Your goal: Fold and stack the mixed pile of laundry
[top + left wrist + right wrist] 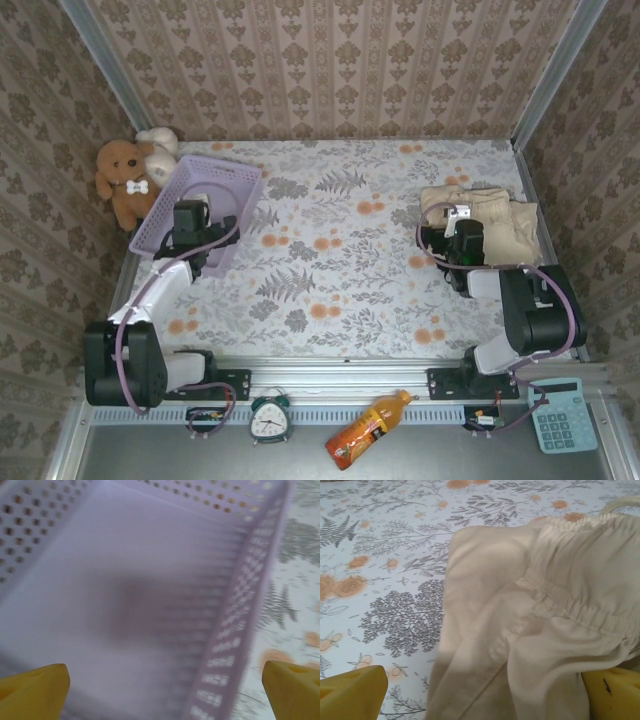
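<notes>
The tablecloth [330,250] is pale blue-white, printed with grey ferns and orange blossoms. At upper left, the mesh basket [215,165] is lavender, the teddy bear [122,175] brown, the plush [160,140] behind it white. At right, the garment [485,215] is plain cream-beige. The wallpaper [330,70] is tan damask. The left gripper [165,680] and right gripper [484,680] have yellow fingers.

A: Logged the left arm [158,290]: black housings at the joints, one white tapered link between them. The right arm [497,352] is the same build.

B: Cabling?

A: A lavender cable [118,345] loops along each arm.

B: Ends?

A: The left gripper [162,692] and right gripper [482,692] have black bodies and bright yellow, wedge-shaped fingertips [35,690].
</notes>
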